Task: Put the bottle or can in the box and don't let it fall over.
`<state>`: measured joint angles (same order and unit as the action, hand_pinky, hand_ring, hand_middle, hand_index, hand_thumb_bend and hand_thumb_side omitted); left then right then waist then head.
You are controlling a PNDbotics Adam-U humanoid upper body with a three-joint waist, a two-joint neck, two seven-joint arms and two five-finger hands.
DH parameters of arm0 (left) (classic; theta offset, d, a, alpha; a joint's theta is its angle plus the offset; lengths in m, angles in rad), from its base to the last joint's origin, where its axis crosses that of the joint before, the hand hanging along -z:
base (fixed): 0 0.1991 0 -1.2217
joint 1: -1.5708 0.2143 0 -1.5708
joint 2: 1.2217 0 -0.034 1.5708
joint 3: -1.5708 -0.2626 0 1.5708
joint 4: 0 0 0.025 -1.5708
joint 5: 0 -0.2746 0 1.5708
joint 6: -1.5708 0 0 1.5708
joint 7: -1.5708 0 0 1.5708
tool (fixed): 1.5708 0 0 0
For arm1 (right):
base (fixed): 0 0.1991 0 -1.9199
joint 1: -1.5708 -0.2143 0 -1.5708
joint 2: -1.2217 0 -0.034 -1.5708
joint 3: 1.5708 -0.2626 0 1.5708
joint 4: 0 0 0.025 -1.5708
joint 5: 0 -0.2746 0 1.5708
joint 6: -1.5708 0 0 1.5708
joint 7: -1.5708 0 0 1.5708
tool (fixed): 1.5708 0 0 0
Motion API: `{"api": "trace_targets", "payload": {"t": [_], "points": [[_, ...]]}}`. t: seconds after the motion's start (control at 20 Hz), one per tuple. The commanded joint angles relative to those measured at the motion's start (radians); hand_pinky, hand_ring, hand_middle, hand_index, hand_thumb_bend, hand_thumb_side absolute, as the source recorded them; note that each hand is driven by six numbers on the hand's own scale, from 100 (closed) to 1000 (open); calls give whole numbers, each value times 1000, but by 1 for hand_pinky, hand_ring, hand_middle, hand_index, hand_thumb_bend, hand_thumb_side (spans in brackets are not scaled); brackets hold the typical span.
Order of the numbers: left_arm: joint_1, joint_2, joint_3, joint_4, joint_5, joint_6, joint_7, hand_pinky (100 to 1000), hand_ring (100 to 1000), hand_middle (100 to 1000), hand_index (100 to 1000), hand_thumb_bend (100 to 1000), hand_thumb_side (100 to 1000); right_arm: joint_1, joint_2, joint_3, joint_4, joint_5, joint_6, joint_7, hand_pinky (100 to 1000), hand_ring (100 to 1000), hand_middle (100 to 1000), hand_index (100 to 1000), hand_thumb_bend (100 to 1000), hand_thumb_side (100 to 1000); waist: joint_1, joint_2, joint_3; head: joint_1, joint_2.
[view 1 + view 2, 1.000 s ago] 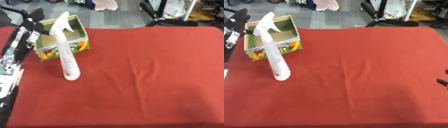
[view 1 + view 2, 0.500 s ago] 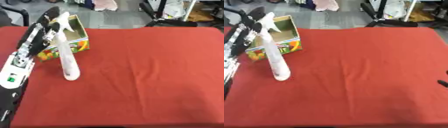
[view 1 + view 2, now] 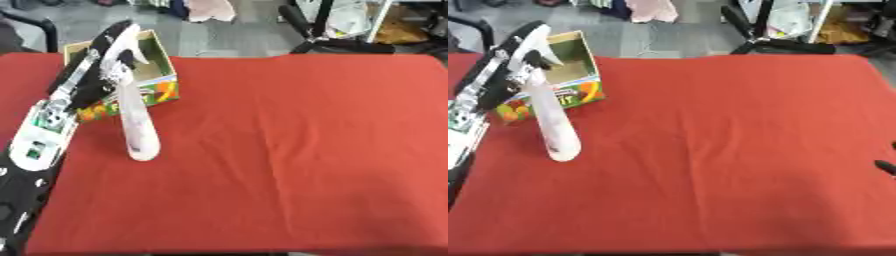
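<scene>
A white spray bottle [image 3: 137, 125] stands on the red table [image 3: 297, 150], its base near the left and its head leaning toward the box. The open cardboard box [image 3: 157, 75] with fruit print sits just behind it at the far left. My left hand [image 3: 103, 47] reaches up along the left edge to the bottle's head, with black fingers on both sides of the neck. Only a dark tip of my right hand [image 3: 885, 167] shows at the right edge of the right eye view.
The red cloth stretches bare to the right of the bottle. Beyond the table's far edge are a grey floor, a black chair base [image 3: 337, 40] and some clutter.
My left hand has moved up and right from beside the box to the bottle's head and closed round it. The bottle's base has stayed in place.
</scene>
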<state>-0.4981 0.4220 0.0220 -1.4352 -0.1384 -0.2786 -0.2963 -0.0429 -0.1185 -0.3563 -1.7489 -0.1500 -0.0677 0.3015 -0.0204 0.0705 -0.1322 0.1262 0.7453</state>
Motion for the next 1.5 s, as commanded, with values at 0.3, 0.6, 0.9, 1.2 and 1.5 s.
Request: {"api": "trace_targets", "payload": {"t": [0.3,0.6,0.9,1.2,1.5], "points": [[-52,26,1,27,1,34,-74,684,1000,1000,975,100,786,-8,-18,2,-8,-10,0,3,798,1000,1000,868,100,695,0,-18,-5,5,-9],[-79,38,-1,51,-1,34,-101,682,1000,1000,968,100,771,-9,-17,3,-8,-10,1,4,798,1000,1000,868,100,695,0,-19,-7,7,-9],[-110,54,-10,88,-20,22,-115,696,1000,1000,970,100,771,-10,-16,4,-9,-11,2,6,799,1000,1000,868,100,694,0,-20,-10,10,-11],[-131,61,-24,143,-63,-8,-142,698,1000,1000,965,100,799,-10,-16,5,-7,-12,4,7,798,1000,1000,868,100,700,0,-21,-11,11,-11],[-139,58,-31,180,-43,-17,-158,671,1000,1000,916,100,732,-11,-16,5,-7,-14,5,6,798,1000,1000,868,100,703,0,-21,-12,12,-10]]}}
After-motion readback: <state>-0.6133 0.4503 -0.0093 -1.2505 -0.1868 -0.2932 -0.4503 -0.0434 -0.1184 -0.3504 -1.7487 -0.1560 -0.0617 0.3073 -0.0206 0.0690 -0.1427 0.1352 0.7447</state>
